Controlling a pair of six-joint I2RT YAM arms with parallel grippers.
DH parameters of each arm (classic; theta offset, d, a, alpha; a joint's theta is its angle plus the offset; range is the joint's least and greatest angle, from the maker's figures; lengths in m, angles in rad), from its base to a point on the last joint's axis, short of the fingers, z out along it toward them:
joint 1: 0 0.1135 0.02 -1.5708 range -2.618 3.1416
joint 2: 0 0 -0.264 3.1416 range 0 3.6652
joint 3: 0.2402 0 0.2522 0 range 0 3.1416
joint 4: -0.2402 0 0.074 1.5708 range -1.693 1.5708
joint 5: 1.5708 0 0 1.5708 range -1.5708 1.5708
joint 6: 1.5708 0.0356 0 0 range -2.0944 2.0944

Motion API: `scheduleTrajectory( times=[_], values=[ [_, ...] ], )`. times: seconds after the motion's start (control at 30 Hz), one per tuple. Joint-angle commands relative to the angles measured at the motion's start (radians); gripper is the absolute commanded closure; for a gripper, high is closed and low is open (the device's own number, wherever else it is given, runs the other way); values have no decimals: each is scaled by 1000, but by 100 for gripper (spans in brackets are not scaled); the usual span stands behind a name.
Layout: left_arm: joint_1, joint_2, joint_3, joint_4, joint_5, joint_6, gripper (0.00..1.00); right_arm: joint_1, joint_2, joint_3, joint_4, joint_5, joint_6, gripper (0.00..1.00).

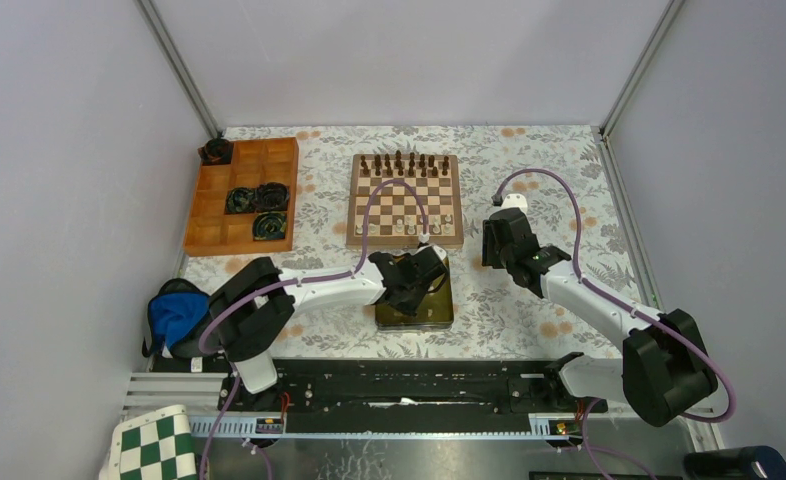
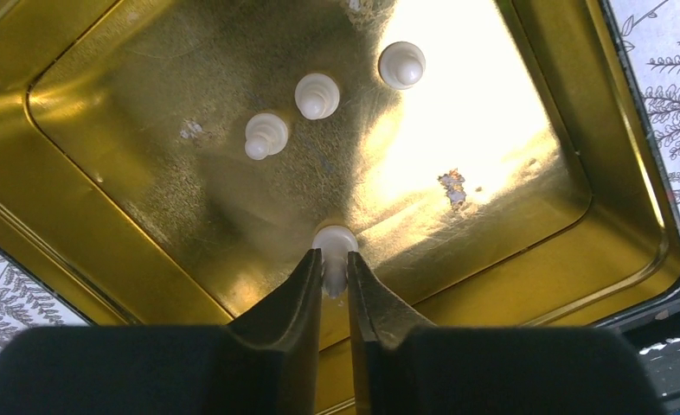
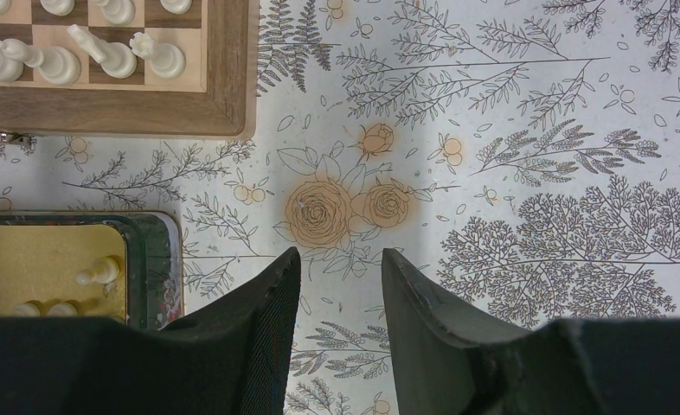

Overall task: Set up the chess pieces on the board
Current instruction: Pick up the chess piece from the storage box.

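Left claw (image 2: 334,275) is closed narrowly on one cream piece (image 2: 334,246) inside the gold tin (image 2: 146,173). Three more pieces (image 2: 317,95) lie loose beyond it. Farther off, the board (image 3: 103,112) carries cream men. Right claw (image 3: 340,255) is held wide, empty, over the worktop (image 3: 492,130).

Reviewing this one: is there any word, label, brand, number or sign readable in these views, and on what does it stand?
None can be read.
The gold tin, the chess pieces, the board rim, the floral tablecloth and the orange tray show no lettering.
Any marks on the base rail are too small to tell.
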Motion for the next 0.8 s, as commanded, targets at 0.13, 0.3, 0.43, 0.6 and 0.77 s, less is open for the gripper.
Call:
scheduleTrajectory(
  times=[0.13, 0.3, 0.43, 0.6, 0.77],
  values=[
    [-6, -2, -1, 23, -48, 7, 89, -7, 1, 14, 30, 7, -11, 54],
    [-5, -16, 64, -51, -95, 12, 100, -7, 0, 12, 31, 7, -11, 54],
    [0, -18, 150, -129, -138, 18, 100, -6, 3, 14, 34, 6, -10, 54],
    [35, 3, 243, -192, -142, 16, 100, -6, 8, 18, 40, 3, -7, 54],
    [109, 16, 281, -202, -131, 16, 100, -7, 7, 17, 41, 7, -5, 54]
  ],
)
